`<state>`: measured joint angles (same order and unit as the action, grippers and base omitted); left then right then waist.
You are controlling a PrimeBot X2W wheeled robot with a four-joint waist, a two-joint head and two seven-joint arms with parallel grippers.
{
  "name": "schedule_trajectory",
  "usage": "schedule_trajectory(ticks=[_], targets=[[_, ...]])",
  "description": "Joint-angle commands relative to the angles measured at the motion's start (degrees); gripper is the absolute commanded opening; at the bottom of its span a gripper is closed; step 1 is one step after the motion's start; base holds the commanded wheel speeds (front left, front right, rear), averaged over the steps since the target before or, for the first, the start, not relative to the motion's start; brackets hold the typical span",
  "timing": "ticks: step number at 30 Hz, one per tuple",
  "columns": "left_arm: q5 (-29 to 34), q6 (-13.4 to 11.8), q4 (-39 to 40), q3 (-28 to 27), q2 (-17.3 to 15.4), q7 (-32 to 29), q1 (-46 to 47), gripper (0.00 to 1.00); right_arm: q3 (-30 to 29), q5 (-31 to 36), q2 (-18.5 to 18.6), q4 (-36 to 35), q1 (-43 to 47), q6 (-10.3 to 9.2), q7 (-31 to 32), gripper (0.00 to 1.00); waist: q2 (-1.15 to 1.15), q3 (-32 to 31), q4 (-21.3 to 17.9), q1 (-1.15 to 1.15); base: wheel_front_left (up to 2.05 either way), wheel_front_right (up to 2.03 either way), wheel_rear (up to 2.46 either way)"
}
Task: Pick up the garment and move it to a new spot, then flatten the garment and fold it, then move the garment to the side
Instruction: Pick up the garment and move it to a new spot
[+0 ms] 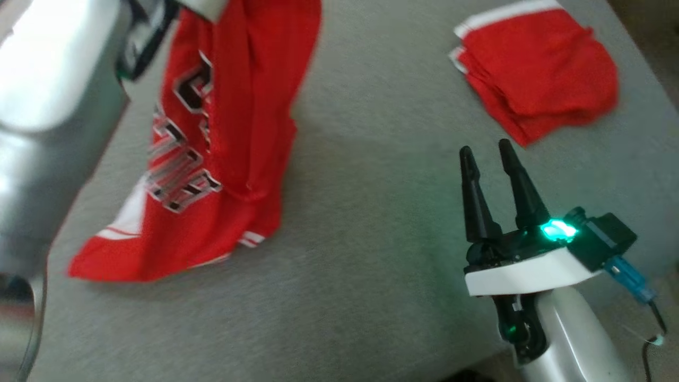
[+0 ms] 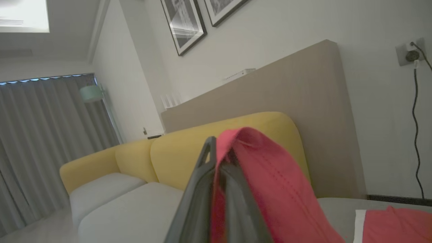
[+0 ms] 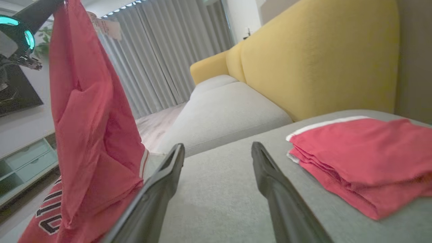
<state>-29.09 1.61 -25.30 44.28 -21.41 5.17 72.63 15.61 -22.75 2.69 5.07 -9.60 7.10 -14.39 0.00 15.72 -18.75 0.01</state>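
Observation:
The garment (image 1: 238, 106) is a red jersey with black-and-white lettering. It hangs from the upper left of the head view, and its lower end rests crumpled on the grey cushion (image 1: 371, 223). My left gripper (image 2: 216, 145) is shut on a fold of its red cloth (image 2: 270, 182), lifted well above the surface. The right wrist view shows the jersey (image 3: 84, 118) dangling at the left. My right gripper (image 1: 485, 149) stands open and holds nothing, low over the cushion to the right of the jersey; its fingers (image 3: 168, 175) point across bare grey fabric.
A folded stack of red clothes (image 1: 541, 69) with white trim lies at the far right of the cushion, just beyond my right gripper (image 3: 217, 148). A yellow sofa backrest (image 3: 320, 57) rises behind. The cushion's front edge runs close to my right arm.

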Motion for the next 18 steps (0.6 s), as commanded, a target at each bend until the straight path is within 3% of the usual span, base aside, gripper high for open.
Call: schedule_trajectory(ticks=[1, 2, 3, 10, 18], targets=[[0.4, 0.3, -1.2, -2.0, -0.8, 0.5, 5.1, 0.00, 1.6, -0.7, 0.2, -2.2, -1.7, 0.39, -0.6, 1.00, 0.00, 4.9, -5.5, -0.01, 0.00, 0.00, 0.00], [0.6, 0.5, -3.7, -1.9, -0.1, 0.7, 6.1, 0.36, 1.8, -1.0, 0.2, -2.4, -1.8, 0.39, -0.6, 1.00, 0.00, 5.4, -5.9, -0.01, 0.00, 0.00, 0.00], [0.6, 0.5, -6.3, -1.7, 0.6, 0.5, 7.0, 1.00, 2.0, -1.2, 0.2, -2.5, -1.9, 0.39, -0.6, 1.00, 0.00, 5.9, -6.3, -0.01, 0.00, 0.00, 0.00], [1.1, 3.3, -17.7, 1.2, 4.0, 0.4, 9.8, 1.00, 3.0, -1.6, 0.2, -2.8, -2.4, 0.39, -0.6, 1.00, 0.00, 7.3, -6.2, -0.01, 0.00, 0.00, 0.00], [-0.9, 4.9, -23.2, 1.7, 5.2, 5.3, 8.9, 1.00, 1.8, 0.3, 0.2, -2.4, -2.9, 0.39, -0.6, 1.00, 0.00, 6.1, -1.1, -0.01, 0.00, 0.00, 0.00]])
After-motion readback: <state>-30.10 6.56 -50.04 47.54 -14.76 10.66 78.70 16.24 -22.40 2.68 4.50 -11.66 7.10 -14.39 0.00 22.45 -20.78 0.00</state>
